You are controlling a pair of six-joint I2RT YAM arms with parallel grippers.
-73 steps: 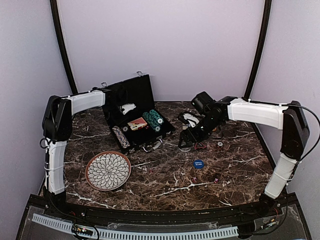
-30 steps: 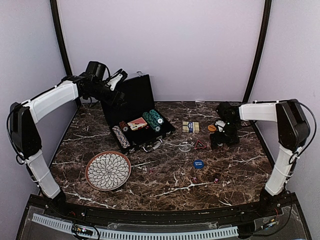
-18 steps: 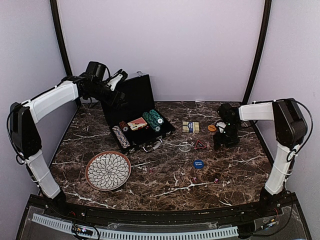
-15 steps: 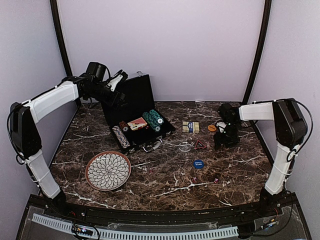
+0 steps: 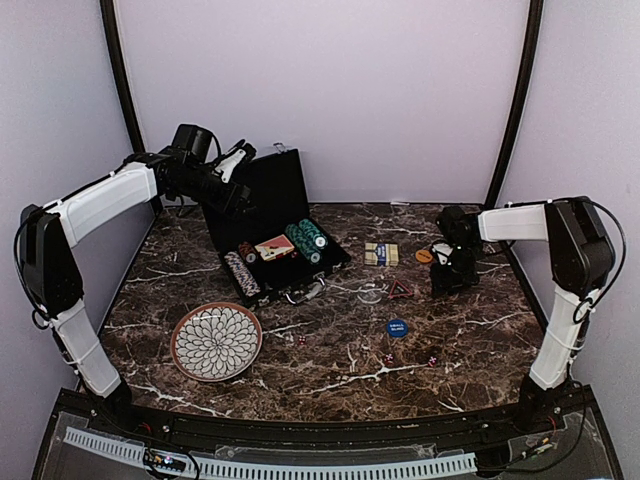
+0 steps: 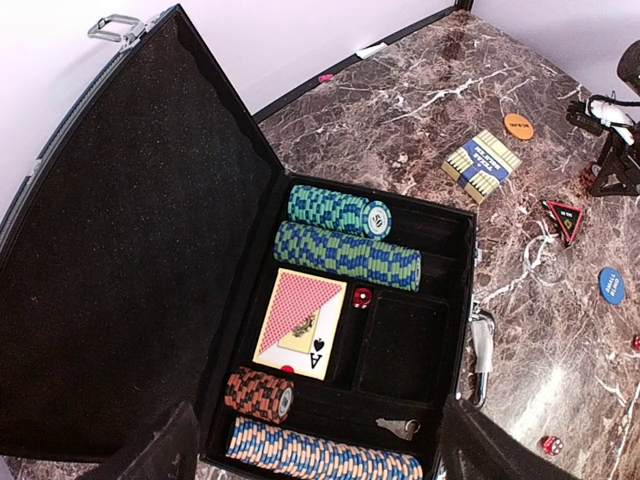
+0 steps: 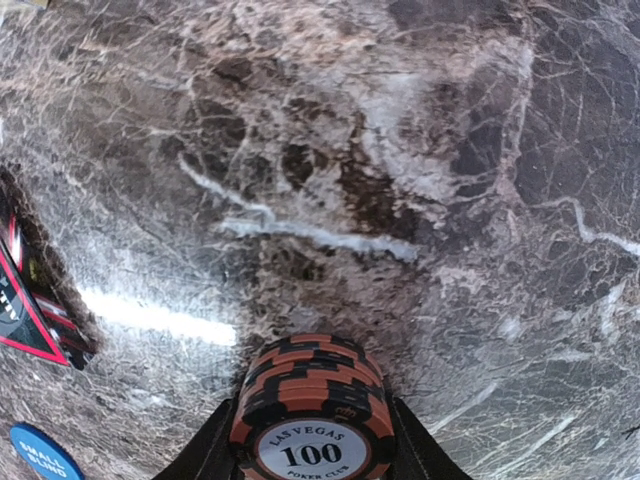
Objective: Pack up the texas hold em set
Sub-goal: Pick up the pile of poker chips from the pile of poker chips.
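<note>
Your right gripper [image 7: 310,455] clamped on orange chip stack [image 7: 312,395], your left gripper [image 6: 318,455] spread wide above open briefcase [image 6: 130,260]

The dark marble counter [image 5: 330,370] carries an open black briefcase [image 5: 275,200] at back left and a patterned plate [image 5: 216,342] at front left. To the right lie a card deck [image 5: 381,254], an orange button [image 5: 424,256], a blue button [image 5: 397,327], a red triangle marker [image 5: 399,289], small dice [image 5: 388,358] and an orange-and-black chip stack [image 7: 312,410].

The open black briefcase [image 6: 120,250] holds green-blue chips [image 6: 345,245], a card deck [image 6: 300,322] and a red die [image 6: 361,298]; a second deck [image 6: 482,166] lies apart on the surface [image 6: 420,90].
</note>
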